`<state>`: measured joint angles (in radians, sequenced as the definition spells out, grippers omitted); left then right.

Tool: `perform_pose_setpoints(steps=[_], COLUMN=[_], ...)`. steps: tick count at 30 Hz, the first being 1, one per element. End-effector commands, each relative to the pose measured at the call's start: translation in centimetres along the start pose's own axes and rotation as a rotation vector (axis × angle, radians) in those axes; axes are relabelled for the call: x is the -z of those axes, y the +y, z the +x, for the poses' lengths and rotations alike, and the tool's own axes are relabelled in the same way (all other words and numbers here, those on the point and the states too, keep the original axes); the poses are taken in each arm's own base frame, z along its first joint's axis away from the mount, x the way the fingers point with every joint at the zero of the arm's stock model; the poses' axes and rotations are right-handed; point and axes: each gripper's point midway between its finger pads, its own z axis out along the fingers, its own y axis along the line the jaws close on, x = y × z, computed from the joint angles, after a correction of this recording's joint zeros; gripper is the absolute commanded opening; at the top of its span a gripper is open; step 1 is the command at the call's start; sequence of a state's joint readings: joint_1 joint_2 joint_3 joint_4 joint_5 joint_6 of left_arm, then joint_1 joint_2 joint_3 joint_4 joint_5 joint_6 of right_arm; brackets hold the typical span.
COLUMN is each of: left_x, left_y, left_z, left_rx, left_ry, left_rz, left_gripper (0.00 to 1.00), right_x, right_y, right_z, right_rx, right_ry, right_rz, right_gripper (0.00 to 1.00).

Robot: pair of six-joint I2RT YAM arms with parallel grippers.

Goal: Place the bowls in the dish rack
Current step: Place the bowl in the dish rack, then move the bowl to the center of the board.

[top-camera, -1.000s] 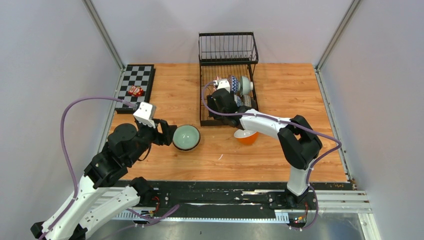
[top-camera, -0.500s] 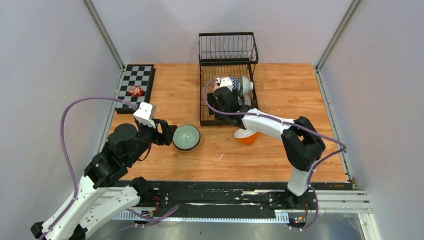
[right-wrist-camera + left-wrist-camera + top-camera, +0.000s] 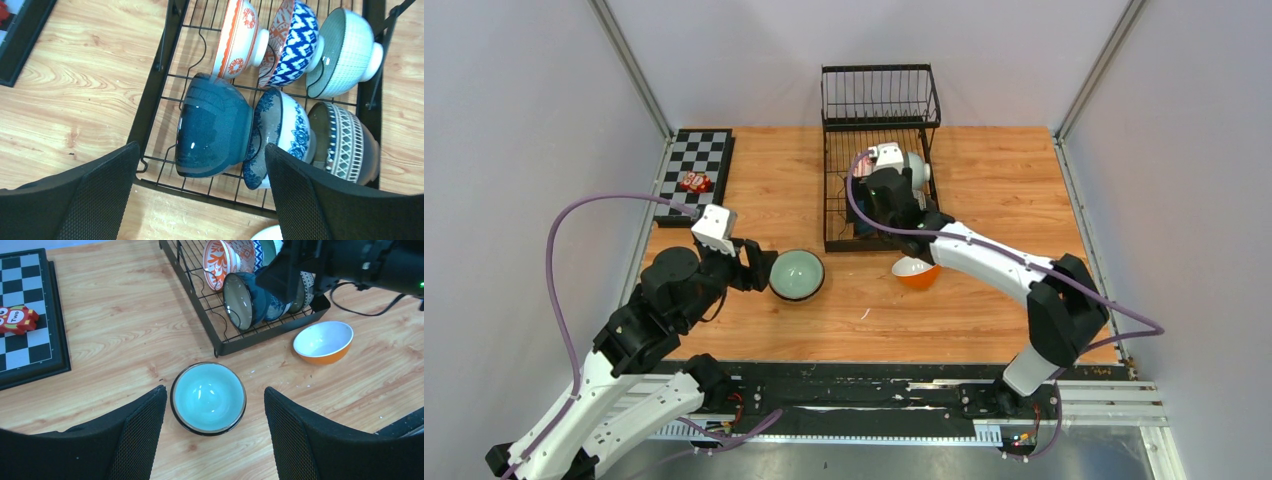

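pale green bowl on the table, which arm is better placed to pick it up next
Left, probably. The left gripper is open right beside the pale green bowl, which sits centred in its wrist view. The right gripper hangs open over the dish rack, farther away.

Black-and-white checkerboard (image 3: 699,150) sits at far-left corner of wooden table (image 3: 994,180), small red printed piece (image 3: 694,182) on it.

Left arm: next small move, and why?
Probably lower the left claw onto the pale green round ceramic bowl and close: the claw is open and empty, the bowl stands upright on the wooden table, framed between its jaws in the wrist view, and is not yet in the black wire dish rack.
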<state>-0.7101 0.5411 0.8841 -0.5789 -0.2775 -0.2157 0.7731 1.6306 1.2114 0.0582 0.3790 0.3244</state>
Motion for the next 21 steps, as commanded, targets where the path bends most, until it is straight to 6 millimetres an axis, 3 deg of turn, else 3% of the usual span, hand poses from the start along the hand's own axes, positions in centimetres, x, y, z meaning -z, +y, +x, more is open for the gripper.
perform_pose_setpoints(steps=[1, 12, 21], left_x=[-0.2, -1.1, -3.3], left_y=[0.5, 0.5, 0.2], left_z=[0.4, 1.1, 5.6], left_rx=[-0.011, 0.024, 0.132], left_ry=[0.009, 0.05, 0.199], left_rz=[-0.025, -0.054, -0.11], left_gripper=[0.74, 0.77, 0.77], right_x=[2.5, 7.2, 12.3], right_y=[-0.4, -1.3, -3.6], right_z=[-0.6, -0.7, 2.5], right_rx=[0.027, 0.09, 0.136], right_ry=[-0.011, -0.003, 0.06], right_rz=[-0.008, -0.098, -0.144], right_gripper=[0.98, 1.0, 0.94])
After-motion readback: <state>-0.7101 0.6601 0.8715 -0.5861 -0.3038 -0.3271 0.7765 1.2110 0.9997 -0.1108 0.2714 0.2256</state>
